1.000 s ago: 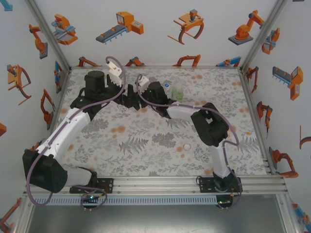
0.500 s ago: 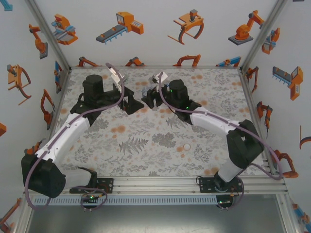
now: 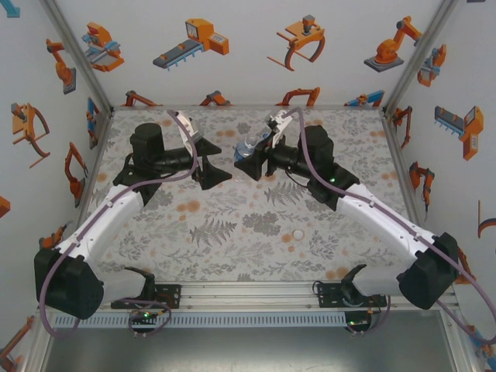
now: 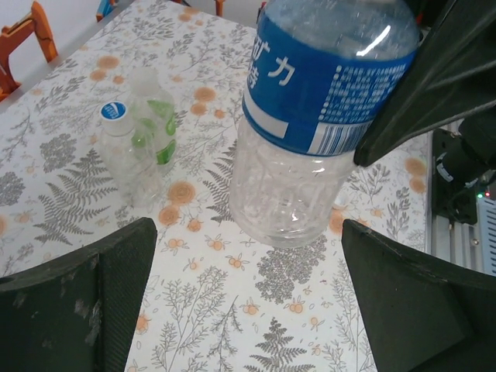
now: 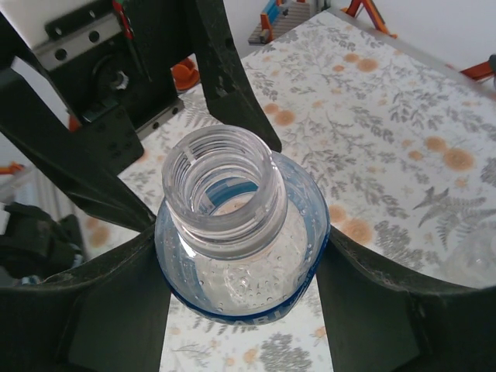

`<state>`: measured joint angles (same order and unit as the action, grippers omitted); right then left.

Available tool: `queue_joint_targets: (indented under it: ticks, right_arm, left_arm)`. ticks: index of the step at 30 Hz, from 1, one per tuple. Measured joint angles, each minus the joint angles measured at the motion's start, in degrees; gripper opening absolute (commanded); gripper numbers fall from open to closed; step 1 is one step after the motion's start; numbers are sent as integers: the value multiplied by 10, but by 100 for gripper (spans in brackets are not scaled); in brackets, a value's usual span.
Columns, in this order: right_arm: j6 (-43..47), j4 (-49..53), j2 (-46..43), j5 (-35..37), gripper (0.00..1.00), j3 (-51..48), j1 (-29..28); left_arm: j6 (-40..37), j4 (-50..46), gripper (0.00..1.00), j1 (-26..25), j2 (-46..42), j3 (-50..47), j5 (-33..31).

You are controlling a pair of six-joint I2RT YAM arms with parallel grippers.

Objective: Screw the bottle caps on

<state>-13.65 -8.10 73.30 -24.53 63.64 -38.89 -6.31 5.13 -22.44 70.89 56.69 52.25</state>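
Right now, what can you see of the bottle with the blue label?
The blue-label bottle is clear, bumpy plastic with a blue wrap bearing white writing and a barcode. Its threaded neck is open, uncapped. It looks empty except for tiny droplets. The right gripper pinches its sides with both fingers, holding it seemingly off the table.

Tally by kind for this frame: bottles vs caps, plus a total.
Bottles: 3 (blue-label bottle, green-tinted bottle, clear bottle)
Caps: 2 (loose cap, fitted cap on the clear bottle); the green-tinted bottle's top is too blurred to tell
Total: 5
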Motion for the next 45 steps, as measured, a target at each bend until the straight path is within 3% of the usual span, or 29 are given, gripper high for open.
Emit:
queue_joint_targets:
  ticks: [9, 16, 26, 37, 45]
  right_arm:
    - [-92, -3, -9, 10, 19, -3, -21]
    - [-120, 1, 13, 39, 16, 12, -58]
    - [-149, -25, 15, 61, 15, 18, -72]
    - [-157, -67, 15, 62, 15, 11, -78]
    - [-159, -72, 15, 62, 14, 8, -79]
  left_arm:
    - [-10, -1, 93, -21, 4, 0, 44]
    - [-37, -35, 74, -43, 13, 7, 59]
    - [-46, -52, 64, -50, 16, 14, 78]
    - [-47, -60, 59, -50, 16, 17, 90]
    - [-46, -61, 66, -50, 16, 17, 91]
